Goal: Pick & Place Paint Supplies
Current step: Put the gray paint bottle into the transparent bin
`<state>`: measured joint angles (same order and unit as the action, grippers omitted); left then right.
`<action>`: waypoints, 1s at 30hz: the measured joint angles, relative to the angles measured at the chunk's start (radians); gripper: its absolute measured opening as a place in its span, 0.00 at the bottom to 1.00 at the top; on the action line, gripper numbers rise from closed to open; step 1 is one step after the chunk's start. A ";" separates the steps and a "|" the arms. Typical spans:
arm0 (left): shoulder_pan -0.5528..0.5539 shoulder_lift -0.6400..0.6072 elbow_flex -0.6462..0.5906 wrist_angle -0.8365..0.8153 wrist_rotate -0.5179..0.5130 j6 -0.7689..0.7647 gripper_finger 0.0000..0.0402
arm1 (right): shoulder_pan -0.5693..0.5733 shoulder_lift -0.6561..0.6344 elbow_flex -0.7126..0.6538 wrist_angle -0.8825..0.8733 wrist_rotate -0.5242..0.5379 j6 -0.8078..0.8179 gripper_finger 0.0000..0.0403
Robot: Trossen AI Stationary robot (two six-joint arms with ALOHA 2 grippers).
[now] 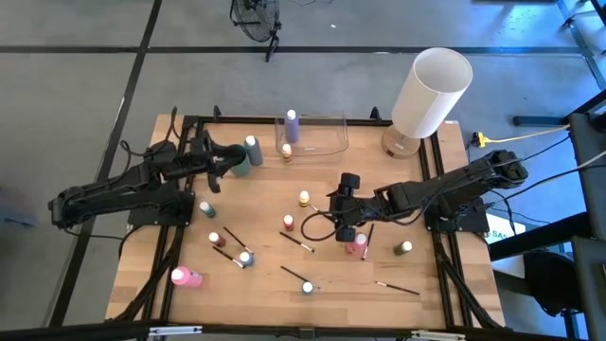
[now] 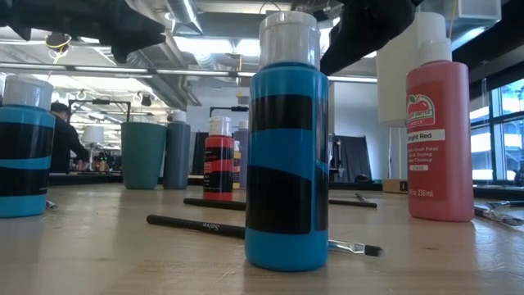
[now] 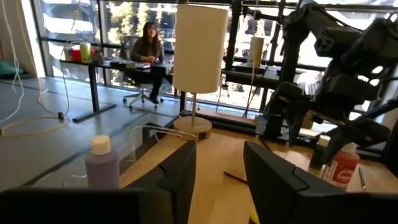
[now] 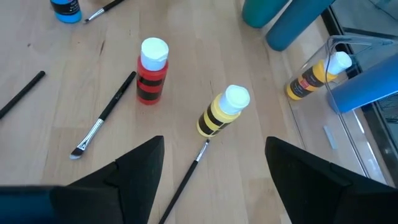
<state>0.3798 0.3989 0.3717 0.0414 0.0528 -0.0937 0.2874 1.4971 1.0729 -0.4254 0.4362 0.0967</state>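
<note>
My right gripper (image 1: 333,206) hangs open over the middle of the table, slanting down. A yellow, black-striped paint bottle (image 4: 222,112) stands on the wood ahead of its fingers, apart from them, with a red striped bottle (image 4: 151,78) beside it. My left gripper (image 3: 217,180) is level and open near the far left, beside a teal cup (image 1: 241,163) and a grey bottle (image 1: 252,146); nothing lies between its fingers. A lilac bottle (image 3: 102,165) and a yellow one (image 1: 286,150) stand in the clear container (image 1: 327,142). Other bottles and dark brushes (image 1: 295,242) lie scattered on the table.
A large white cylinder (image 1: 431,90) stands at the far right corner. A pink bottle (image 1: 355,244) stands under the right arm, a green one (image 1: 404,248) to its right, and another pink one (image 1: 185,277) stands near the front left. A person sits in the room beyond.
</note>
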 joint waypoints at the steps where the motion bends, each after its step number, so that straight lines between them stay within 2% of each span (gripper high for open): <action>1: 0.000 0.001 0.000 0.000 0.000 0.000 0.36 | 0.000 0.000 0.000 0.000 0.000 0.000 0.71; 11: 0.000 0.045 0.000 0.000 -0.044 0.002 0.53 | 0.000 0.000 0.000 0.002 0.000 0.000 0.71; 17: 0.000 0.046 0.000 0.000 -0.101 0.059 0.53 | 0.000 0.000 0.000 0.002 0.000 0.000 0.71; 23: 0.000 0.072 0.000 -0.029 -0.138 0.214 0.53 | 0.000 0.000 0.000 -0.001 -0.001 0.000 0.71; 26: 0.010 0.111 0.000 -0.049 -0.169 0.223 0.53 | 0.000 0.000 0.000 -0.001 -0.001 0.000 0.71; 30: 0.038 0.165 0.000 -0.049 -0.161 0.225 0.53 | 0.000 0.000 0.000 0.000 0.000 0.000 0.71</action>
<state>0.4174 0.5642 0.3714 -0.0078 -0.1079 0.1310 0.2871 1.4971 1.0729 -0.4255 0.4358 0.0967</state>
